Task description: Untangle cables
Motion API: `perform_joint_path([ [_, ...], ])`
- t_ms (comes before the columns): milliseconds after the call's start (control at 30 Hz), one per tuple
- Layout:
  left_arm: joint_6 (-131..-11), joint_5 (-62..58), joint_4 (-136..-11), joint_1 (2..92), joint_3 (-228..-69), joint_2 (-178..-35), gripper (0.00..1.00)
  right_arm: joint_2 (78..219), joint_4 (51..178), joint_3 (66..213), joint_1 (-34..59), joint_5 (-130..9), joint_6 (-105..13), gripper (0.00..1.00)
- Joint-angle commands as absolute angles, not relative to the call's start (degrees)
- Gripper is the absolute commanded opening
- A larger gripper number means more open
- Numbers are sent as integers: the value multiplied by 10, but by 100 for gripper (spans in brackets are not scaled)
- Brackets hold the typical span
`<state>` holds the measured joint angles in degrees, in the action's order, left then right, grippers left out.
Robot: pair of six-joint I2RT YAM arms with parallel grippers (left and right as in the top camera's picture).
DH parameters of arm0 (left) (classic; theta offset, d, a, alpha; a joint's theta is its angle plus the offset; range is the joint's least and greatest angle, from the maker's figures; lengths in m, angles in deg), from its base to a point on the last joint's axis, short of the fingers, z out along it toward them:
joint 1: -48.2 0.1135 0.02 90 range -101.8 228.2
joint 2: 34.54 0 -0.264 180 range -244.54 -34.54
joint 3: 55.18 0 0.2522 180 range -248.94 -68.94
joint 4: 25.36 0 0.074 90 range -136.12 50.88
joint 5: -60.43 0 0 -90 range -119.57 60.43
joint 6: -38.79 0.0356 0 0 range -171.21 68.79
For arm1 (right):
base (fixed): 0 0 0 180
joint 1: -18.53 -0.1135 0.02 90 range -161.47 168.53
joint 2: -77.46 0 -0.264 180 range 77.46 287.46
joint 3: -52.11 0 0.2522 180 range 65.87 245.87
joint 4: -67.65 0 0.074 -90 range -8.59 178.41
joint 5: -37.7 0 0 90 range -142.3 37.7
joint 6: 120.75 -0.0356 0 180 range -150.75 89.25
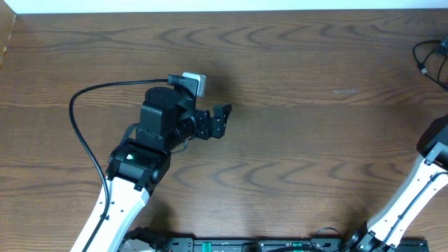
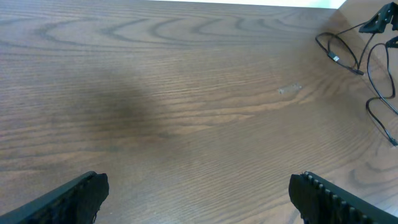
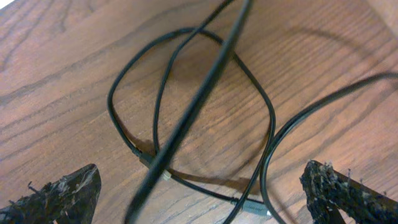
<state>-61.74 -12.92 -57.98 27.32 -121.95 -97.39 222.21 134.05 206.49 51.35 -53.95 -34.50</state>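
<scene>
Thin black cables (image 3: pixel 186 93) lie in overlapping loops on the wooden table under my right gripper (image 3: pixel 199 194). It is open, with its fingers wide apart on either side of the loops and nothing between them. Two small plug ends (image 3: pixel 252 204) rest near the lower middle. A blurred black strand (image 3: pixel 193 106) crosses diagonally close to the camera. In the overhead view the same cables (image 1: pixel 428 59) show at the far right edge. My left gripper (image 2: pixel 199 199) is open over bare wood, far from the cables (image 2: pixel 348 53). In the overhead view it (image 1: pixel 220 119) sits left of centre.
The left arm's thick black cord (image 1: pixel 77 133) arcs over the table on the left. The right arm (image 1: pixel 413 196) rises from the lower right corner. A pale scuff (image 2: pixel 289 89) marks the wood. The table's back edge (image 1: pixel 224 10) runs along the top.
</scene>
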Motion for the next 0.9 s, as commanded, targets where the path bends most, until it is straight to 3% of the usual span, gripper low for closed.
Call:
perform_joint_path([
  [0,-620,-119,-577,272,-1223,-973,98,2195,1342,2077,520,-537,-378,99],
  [167,-620,-107,-577,272,-1223,-973,98,2162,1337,2078,515,-544,-401,99],
  [400,-620,-107,-588,272,-1223,-973,98,2140,1275,2078,510,-780,-444,99],
  [600,-617,-107,-596,272,-1223,-973,98,2140,1299,2078,500,-741,-461,99],
  [867,-614,-107,-596,272,-1223,-973,98,2140,1391,2078,476,-554,-439,99],
])
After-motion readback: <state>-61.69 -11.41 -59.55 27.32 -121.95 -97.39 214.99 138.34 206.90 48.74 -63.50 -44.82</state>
